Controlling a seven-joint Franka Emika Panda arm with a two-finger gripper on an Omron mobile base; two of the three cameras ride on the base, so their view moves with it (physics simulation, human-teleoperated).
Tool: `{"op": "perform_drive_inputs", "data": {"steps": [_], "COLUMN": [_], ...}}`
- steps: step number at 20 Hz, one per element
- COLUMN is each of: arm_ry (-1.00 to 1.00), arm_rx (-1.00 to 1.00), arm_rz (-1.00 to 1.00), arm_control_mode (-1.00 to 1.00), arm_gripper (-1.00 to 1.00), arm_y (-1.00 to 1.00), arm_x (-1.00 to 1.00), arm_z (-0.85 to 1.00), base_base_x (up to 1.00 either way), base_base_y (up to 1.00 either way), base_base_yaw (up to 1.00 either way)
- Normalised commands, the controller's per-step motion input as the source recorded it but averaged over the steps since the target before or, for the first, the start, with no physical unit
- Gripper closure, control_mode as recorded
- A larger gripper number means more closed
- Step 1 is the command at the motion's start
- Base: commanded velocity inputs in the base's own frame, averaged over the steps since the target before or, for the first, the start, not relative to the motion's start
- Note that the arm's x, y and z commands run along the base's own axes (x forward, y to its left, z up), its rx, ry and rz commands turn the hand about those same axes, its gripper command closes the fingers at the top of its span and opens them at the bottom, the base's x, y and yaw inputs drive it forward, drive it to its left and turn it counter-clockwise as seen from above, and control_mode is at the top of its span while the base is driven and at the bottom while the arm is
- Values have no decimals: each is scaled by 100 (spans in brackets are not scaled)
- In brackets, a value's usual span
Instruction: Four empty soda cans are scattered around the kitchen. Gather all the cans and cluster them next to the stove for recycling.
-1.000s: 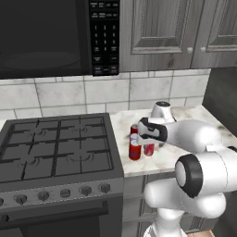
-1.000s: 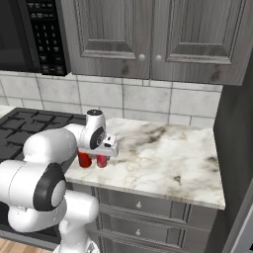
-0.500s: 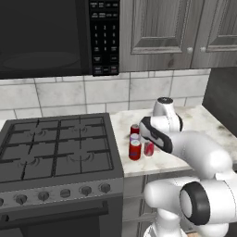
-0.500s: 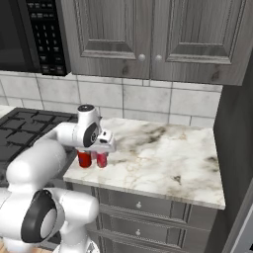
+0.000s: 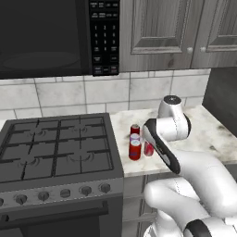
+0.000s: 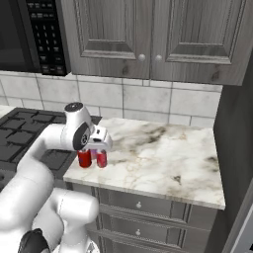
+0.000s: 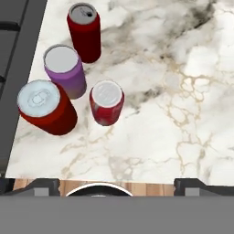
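Observation:
Four soda cans stand together on the marble counter [image 7: 183,100] by the stove's [image 7: 16,27] right edge. In the hand view they are a red can [image 7: 85,31] farthest off, a purple can [image 7: 66,71], a large-looking red can [image 7: 45,109] and a red can [image 7: 106,102] nearest the middle. My gripper [image 7: 121,185] hovers above them, open and holding nothing, its dark fingertips [image 7: 43,185] spread wide. From the right base view the gripper [image 6: 101,144] hangs just over the cans [image 6: 84,158]. The left base view shows the cans [image 5: 134,149] next to the stove [image 5: 55,148].
A black microwave [image 5: 46,37] hangs over the stove. Dark grey wall cabinets [image 6: 148,34] hang above the counter [image 6: 163,158], which runs on to the right. A dark tall panel [image 6: 237,123] closes off the counter's right end.
My hand has turned to point down over the cluster of cans, and the arm has swung round. The cans stand where they were.

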Motion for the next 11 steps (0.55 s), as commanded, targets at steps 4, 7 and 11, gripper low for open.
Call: {"op": "perform_drive_inputs", "data": {"steps": [4,7,11], "arm_ry": [-9,-9,-6], "arm_rx": [0,0,0], "arm_rz": [0,0,0], "arm_control_mode": [-100,-100,-100], "arm_gripper": [-100,-100,-100], "arm_y": [-2,-2,-3], "arm_x": [-42,-46,-42], "arm_z": [32,30,33], "base_base_x": [0,0,0], "base_base_y": [0,0,0], "base_base_yaw": [0,0,0]}}
